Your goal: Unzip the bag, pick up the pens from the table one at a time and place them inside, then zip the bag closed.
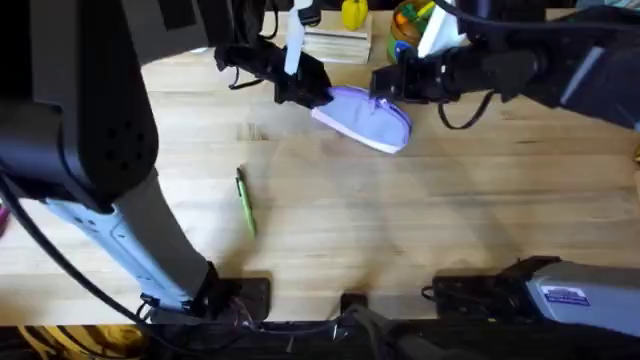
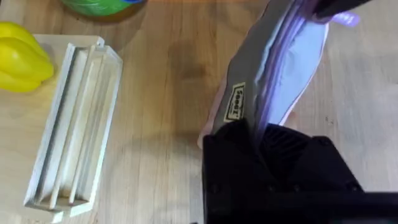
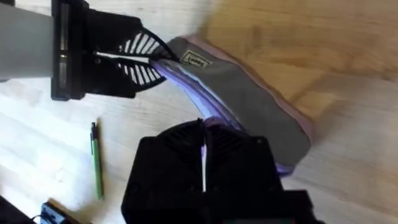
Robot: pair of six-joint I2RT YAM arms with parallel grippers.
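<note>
The soft oblong lavender-purple pencil pouch (image 1: 365, 118) lies toward the far middle of the wide pale wooden butcher-block table (image 1: 420, 220), gripped at its left end and partway along its zip by the two black arms. The left gripper (image 1: 312, 95) is clamped on the pouch's left end; in the left wrist view its black fingers (image 2: 239, 143) pinch that end just below a small sewn-on label (image 2: 237, 101), with the zip seam running away from them. The right gripper (image 1: 392, 92) is clenched partway along the pouch, short of its other end, and in the right wrist view its jaws meet tight along the zip line of the pouch (image 3: 249, 106) (whether they hold the zip pull or only the fabric cannot be told). The same view shows the left gripper (image 3: 163, 56) across from it, biting the labelled end. One thin bright light-green pen (image 1: 245, 200) lies flat on the bare wood, well apart from the pouch and nearer the arm bases; the right wrist view also catches it (image 3: 96, 162) beside the pouch. Along the far edge of the table sit a pale wooden slotted rack (image 2: 74, 124), a yellow pepper-shaped toy (image 2: 22, 59) touching its corner, and a green rounded object (image 2: 102, 5) beyond them.
</note>
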